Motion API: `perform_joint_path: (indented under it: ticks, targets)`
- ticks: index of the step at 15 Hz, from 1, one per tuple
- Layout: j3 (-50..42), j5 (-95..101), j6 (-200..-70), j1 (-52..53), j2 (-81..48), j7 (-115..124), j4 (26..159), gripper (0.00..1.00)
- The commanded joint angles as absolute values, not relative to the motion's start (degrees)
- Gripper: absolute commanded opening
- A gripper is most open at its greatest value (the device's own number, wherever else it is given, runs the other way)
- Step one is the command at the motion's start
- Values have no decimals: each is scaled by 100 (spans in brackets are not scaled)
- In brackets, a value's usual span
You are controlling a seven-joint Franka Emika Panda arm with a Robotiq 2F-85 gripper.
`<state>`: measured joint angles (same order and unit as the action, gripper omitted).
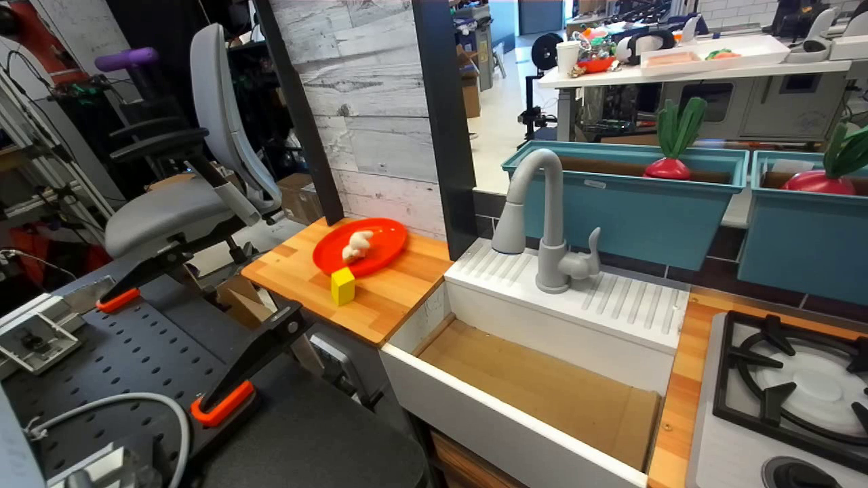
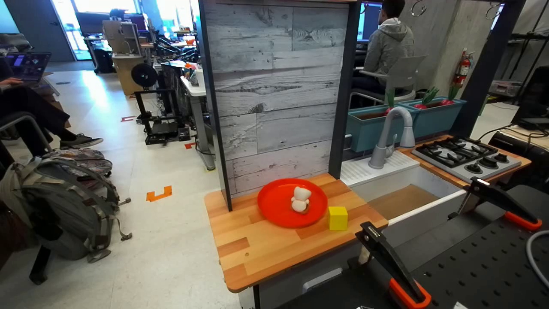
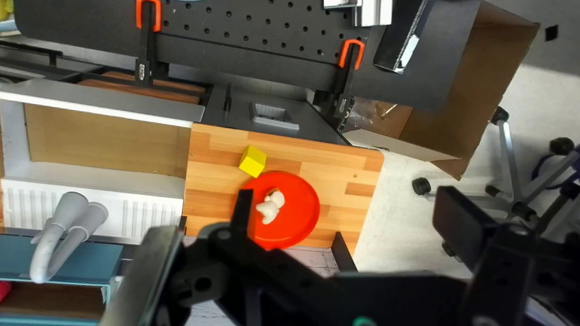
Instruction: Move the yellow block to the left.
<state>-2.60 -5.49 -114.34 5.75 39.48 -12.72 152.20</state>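
The yellow block (image 1: 343, 287) is a small bright cube on a wooden counter. It also shows in an exterior view (image 2: 337, 218) and in the wrist view (image 3: 253, 161). It stands at the rim of a round red plate (image 2: 274, 210); I cannot tell if they touch. A whitish toy figure (image 2: 301, 199) lies on the plate. My gripper (image 3: 345, 203) is open and empty in the wrist view. It is high above the counter, one finger overlapping the plate in the picture, the other over the floor. The arm and gripper are out of both exterior views.
The wooden counter (image 2: 244, 262) is bounded by a grey plank wall (image 2: 279, 94) at its back. A white sink (image 1: 515, 434) with a grey faucet (image 1: 553, 224) adjoins it, then a stove (image 1: 800, 379). Black clamps (image 1: 251, 359) with orange tips stick out from the black table edge.
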Motion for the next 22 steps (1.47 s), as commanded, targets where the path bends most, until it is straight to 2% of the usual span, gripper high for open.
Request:
perform_joint_path:
  ticks: [1, 6, 9, 13, 14, 16, 17, 22]
  targets:
    - [-166, -410, -12464, 742, 3239, -1730, 15393, 100]
    - [-378, -752, -14445, 1225, 1720, -2781, 15524, 100]
    - [-570, -1379, -15185, 1504, 652, -3772, 15404, 100]
    - [-683, -2594, -15293, 1820, -541, -5559, 15034, 100]
    - [-134, -2866, -15191, 1306, -771, -5989, 14901, 100]
    - [217, -3093, -15143, 874, -1377, -6681, 14621, 100]
    - [306, -2705, -15240, 864, -769, -5950, 15029, 100]
    - [540, -2714, -15265, 504, -1417, -6358, 14680, 100]
